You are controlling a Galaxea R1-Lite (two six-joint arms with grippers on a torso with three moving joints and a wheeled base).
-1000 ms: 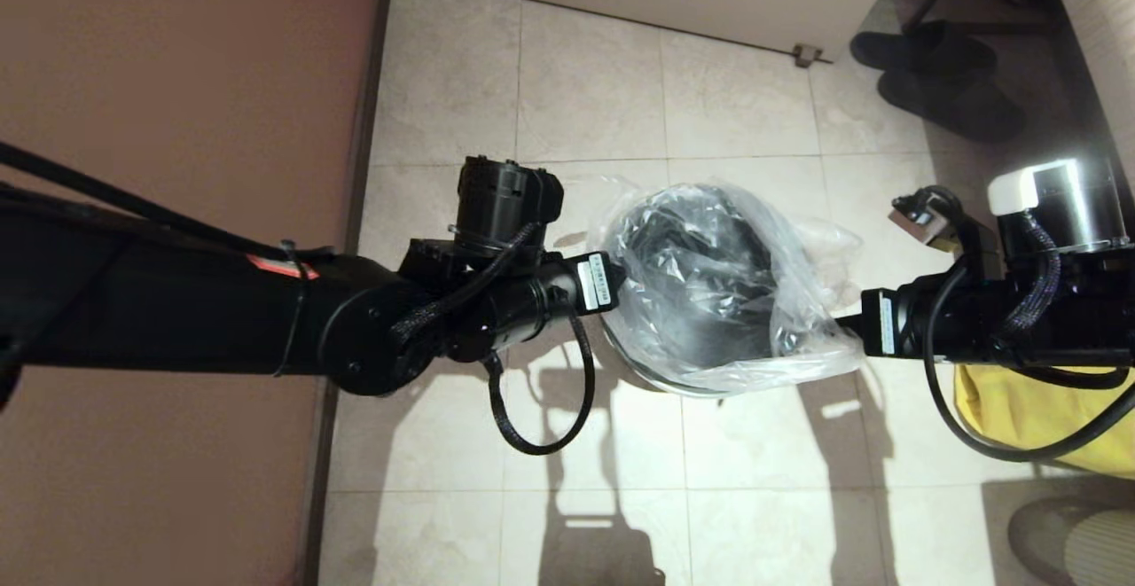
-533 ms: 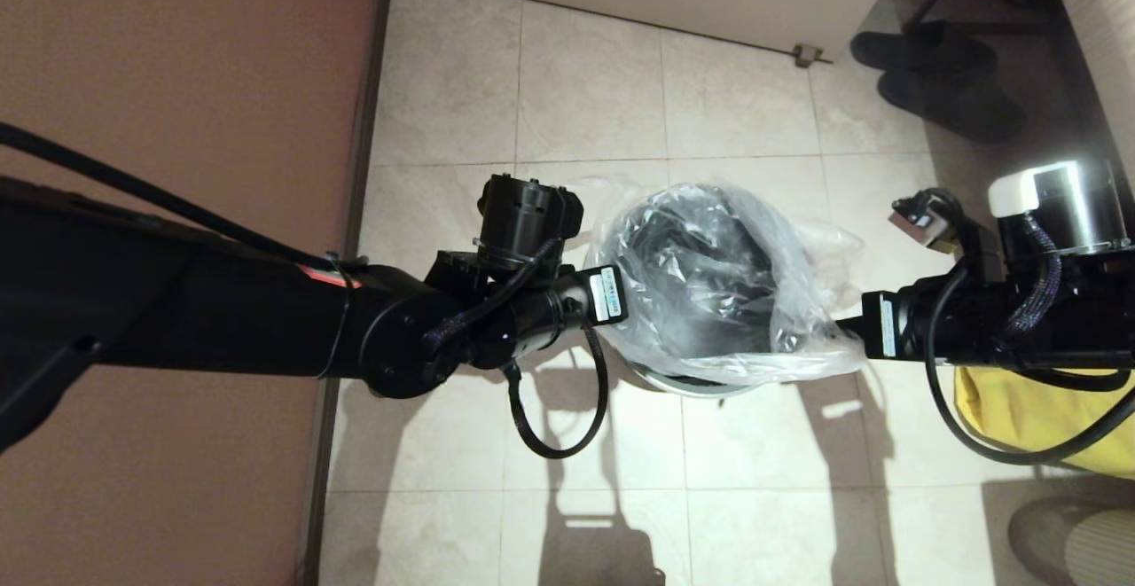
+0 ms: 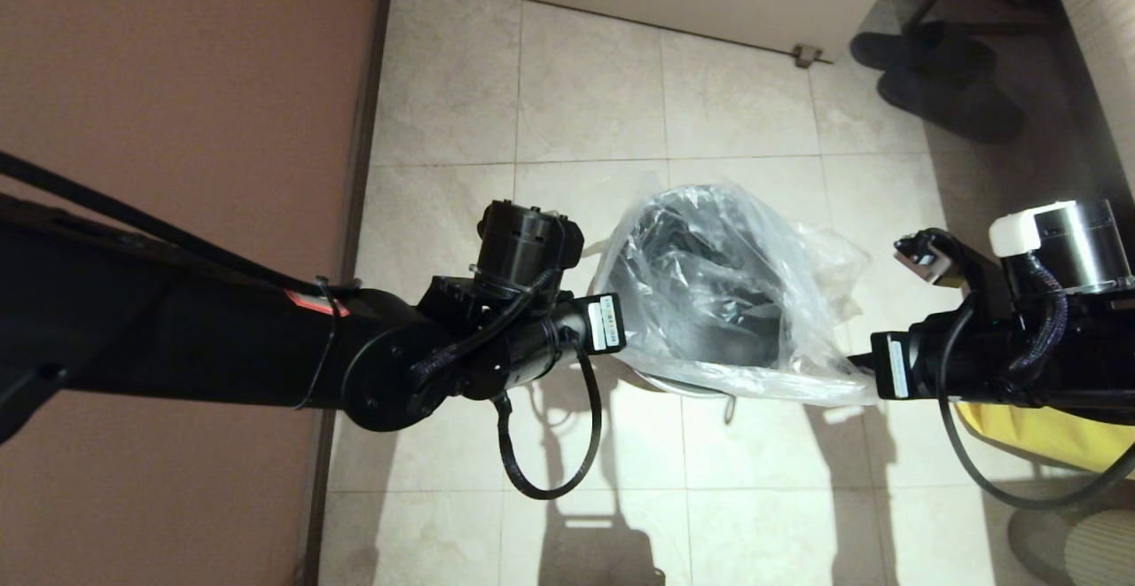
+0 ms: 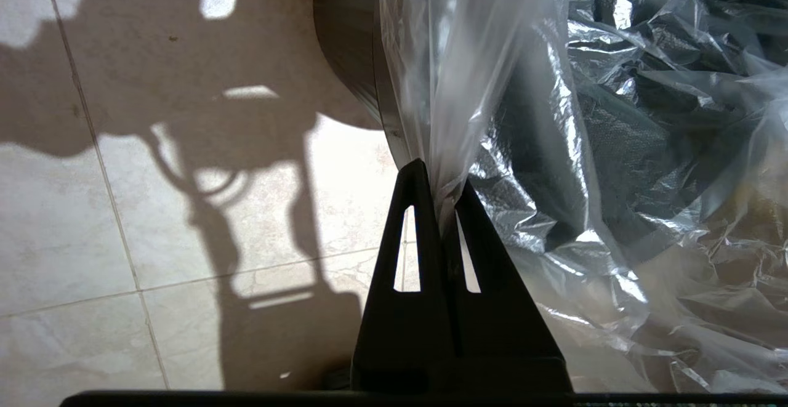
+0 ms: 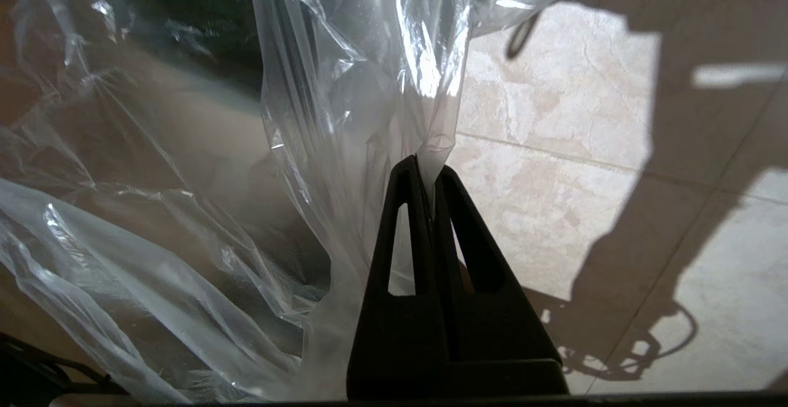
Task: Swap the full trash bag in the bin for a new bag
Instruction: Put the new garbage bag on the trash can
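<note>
Two grippers stretch the new bag (image 3: 736,293) across the bin (image 3: 687,384) on the tiled floor (image 3: 585,98).

The left gripper (image 4: 438,179) sits at the bin's left side, its two black fingers (image 4: 414,222) clamped on a gathered fold of the bag's edge, just beside the bin's dark outer wall. The right gripper (image 5: 428,173) is at the bin's right side, pinching the opposite edge of the bag in the same way. The clear, crinkly plastic is draped over the bin's mouth and spills past the rim on the right and near sides; the dark inside shows through it. A yellow bag (image 3: 1046,431) lies on the floor to the right, partly under the right arm. Dark slippers (image 3: 940,76) rest at the far right.
</note>
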